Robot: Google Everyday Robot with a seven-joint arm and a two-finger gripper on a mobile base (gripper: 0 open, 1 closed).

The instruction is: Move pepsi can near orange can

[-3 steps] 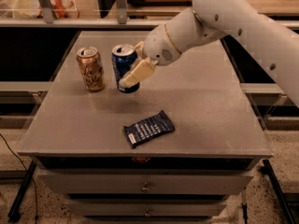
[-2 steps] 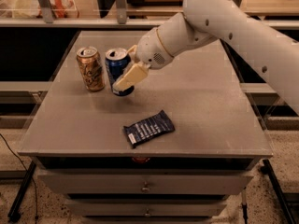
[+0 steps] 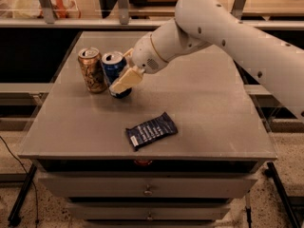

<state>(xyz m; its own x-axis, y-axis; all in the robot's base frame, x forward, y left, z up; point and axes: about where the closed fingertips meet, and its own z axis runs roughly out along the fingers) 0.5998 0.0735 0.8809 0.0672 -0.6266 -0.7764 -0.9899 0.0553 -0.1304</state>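
The pepsi can (image 3: 113, 69), dark blue with a silver top, stands upright on the grey table (image 3: 213, 113) at the left. My gripper (image 3: 124, 77) is opening to release the pepsi can, its cream fingers (image 3: 126, 81) across the can's right side. The orange can (image 3: 91, 70), tan-orange with a silver top, stands upright just left of the pepsi can, with a very narrow gap or touching. My white arm reaches in from the upper right.
A flat dark-blue snack wrapper (image 3: 151, 130) lies near the table's front edge, in the middle. The table's left edge is close to the orange can. Drawers sit below the tabletop. Shelving runs along the back.
My gripper has carried the pepsi can leftward, closing the gap to the orange can. The orange can and wrapper have not moved.
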